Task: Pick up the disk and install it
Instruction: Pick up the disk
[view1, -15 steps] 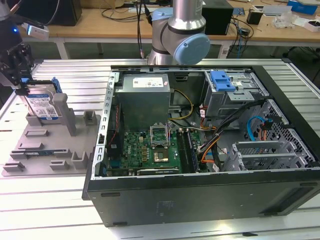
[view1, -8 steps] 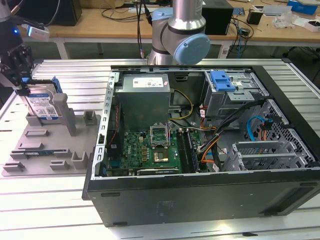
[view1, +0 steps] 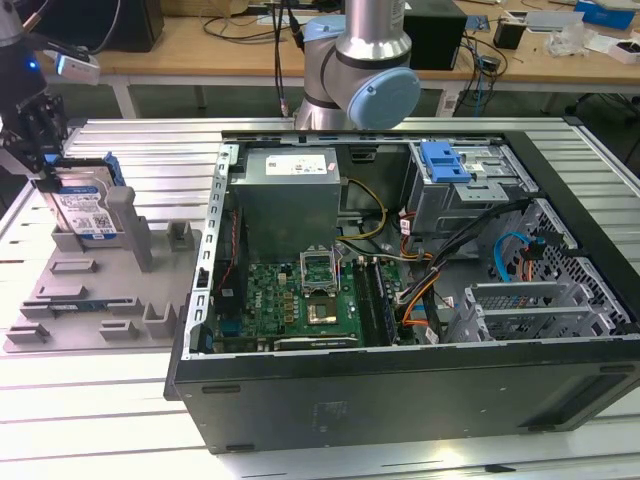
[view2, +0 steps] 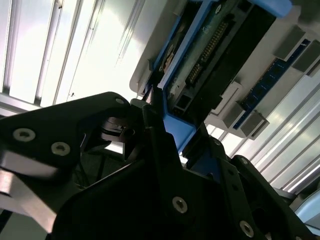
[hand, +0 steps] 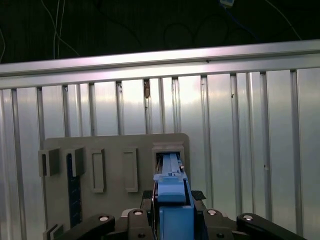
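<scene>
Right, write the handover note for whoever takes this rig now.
End effector: shut on the top edge of the disk, at the exterior view's left; in both wrist views the blue carrier sits between its fingers.
Disk: upright in its slot in the grey holder, beside the open case.
Done: the grasp appears made.
Left: the disk is not yet out of the holder and not yet installed.
</scene>
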